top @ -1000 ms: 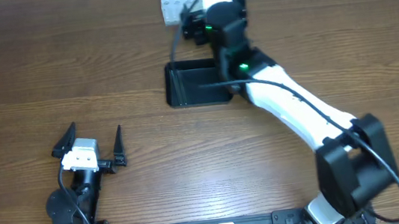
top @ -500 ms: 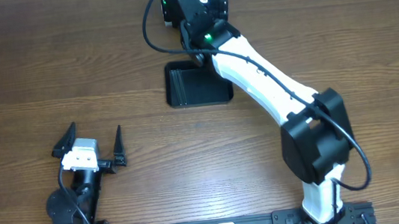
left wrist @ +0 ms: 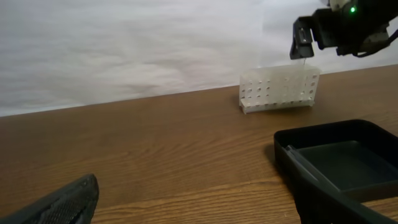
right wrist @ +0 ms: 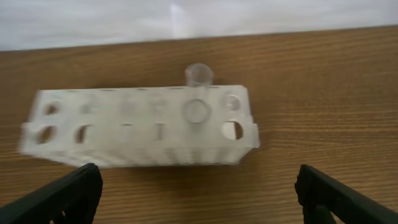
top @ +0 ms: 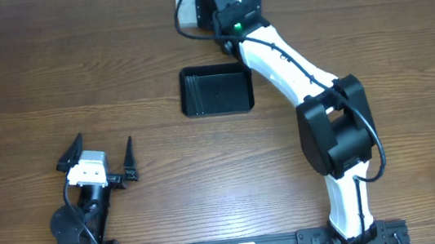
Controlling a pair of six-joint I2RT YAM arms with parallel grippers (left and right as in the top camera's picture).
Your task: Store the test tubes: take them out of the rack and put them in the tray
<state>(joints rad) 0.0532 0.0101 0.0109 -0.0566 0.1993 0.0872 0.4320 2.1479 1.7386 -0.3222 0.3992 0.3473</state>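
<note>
A clear plastic rack (right wrist: pixel 137 127) stands at the table's far edge (top: pixel 185 4). One clear test tube (right wrist: pixel 199 74) sticks up from its back row, and another tube top (right wrist: pixel 198 111) shows in the front row. My right gripper (right wrist: pixel 199 208) hovers above the rack (left wrist: pixel 280 90), open, with nothing between its fingers; it also appears from above (top: pixel 206 8) and from across the table (left wrist: pixel 311 37). The black tray (top: pixel 216 91) lies just in front of the rack, with clear tubes (left wrist: pixel 311 169) along its left wall. My left gripper (top: pixel 101 149) rests open near the table's front left.
Bare wooden table lies between the left gripper and the tray (left wrist: pixel 339 158). A white wall runs behind the rack. The right arm's white links (top: pixel 284 61) stretch over the table to the right of the tray.
The right arm has shifted slightly over the rack, its gripper now over the rack's right part. The left arm has not moved.
</note>
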